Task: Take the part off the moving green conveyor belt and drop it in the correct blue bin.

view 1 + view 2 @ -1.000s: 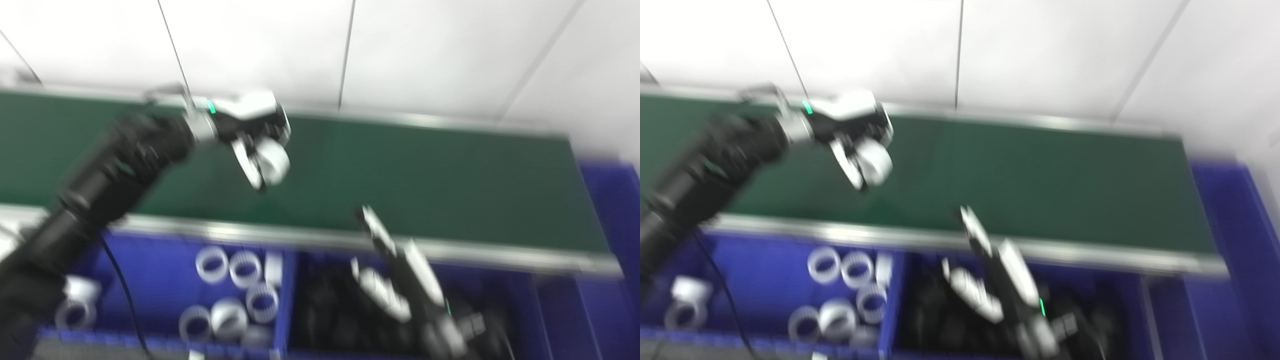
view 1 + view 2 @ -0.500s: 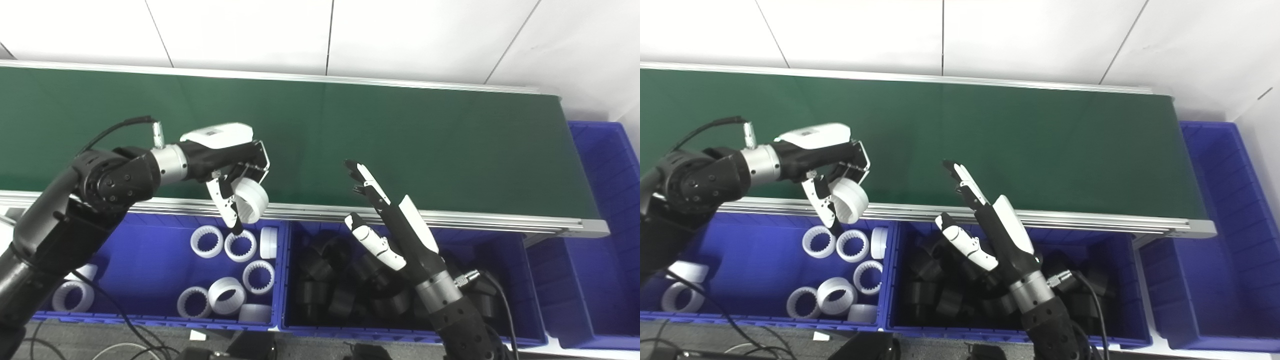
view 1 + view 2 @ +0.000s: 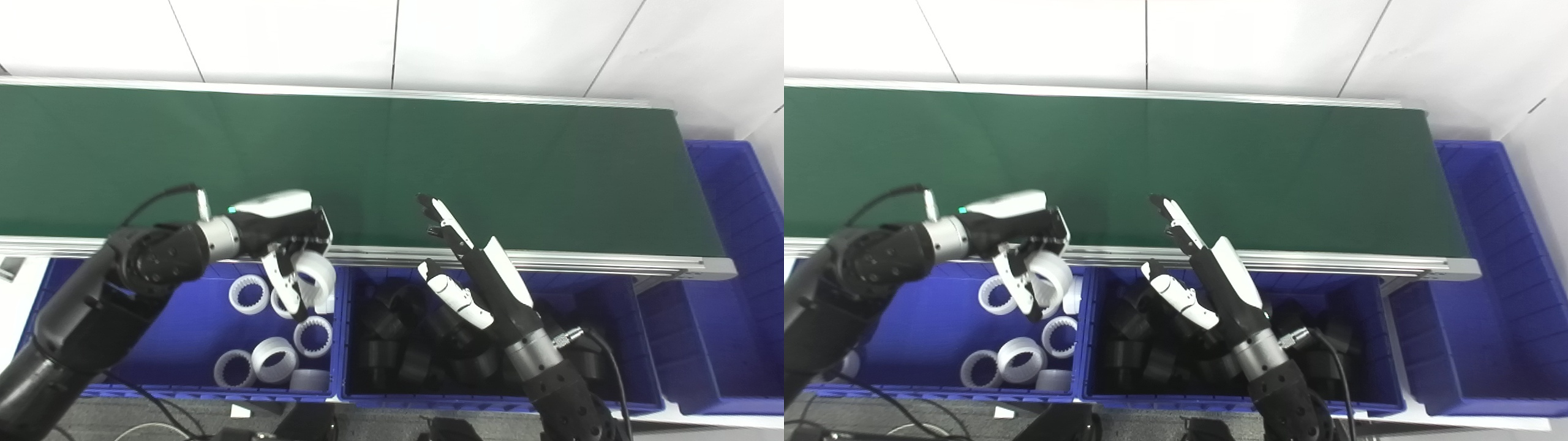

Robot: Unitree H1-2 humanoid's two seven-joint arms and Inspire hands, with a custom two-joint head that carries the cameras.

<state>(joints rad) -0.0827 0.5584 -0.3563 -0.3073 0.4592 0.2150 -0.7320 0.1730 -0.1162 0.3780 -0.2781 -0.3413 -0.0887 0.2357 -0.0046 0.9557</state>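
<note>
Once my left hand [image 3: 288, 245] had carried the white ring [image 3: 313, 286] off the green belt [image 3: 490, 165] over the white-parts bin [image 3: 153, 331], still clasped, the right eye view showed my right hand [image 3: 1206, 282] waiting empty, fingers spread.

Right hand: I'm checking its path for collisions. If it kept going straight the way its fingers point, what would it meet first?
The right hand, open, points up and away over the green conveyor belt. That stretch looks bare, so probably the belt surface itself, though depth is unclear.
</note>
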